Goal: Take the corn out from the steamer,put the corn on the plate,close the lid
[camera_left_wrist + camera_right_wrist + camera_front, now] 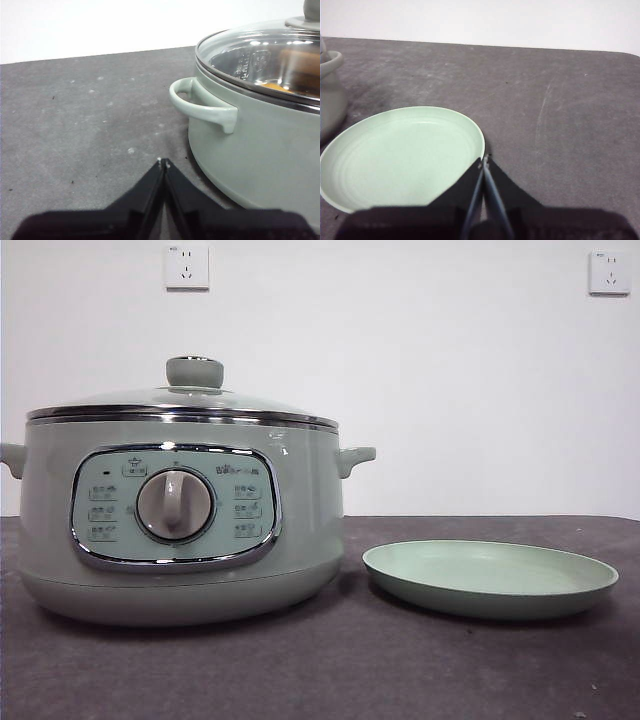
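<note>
The pale-green steamer (180, 530) stands at the left of the front view with its glass lid (185, 400) on it; it also shows in the left wrist view (260, 145), lid (260, 55) in place. An orange-yellow shape under the glass is the corn (280, 86), only partly seen. The empty pale-green plate (490, 578) lies to the right of the steamer, also in the right wrist view (400, 155). My left gripper (163, 162) is shut and empty beside the steamer's side handle (200, 102). My right gripper (483, 160) is shut and empty at the plate's rim.
The dark grey table (320, 670) runs to a white wall with two sockets (187, 267). Neither arm shows in the front view. The steamer's other handle (330, 62) is at the edge of the right wrist view.
</note>
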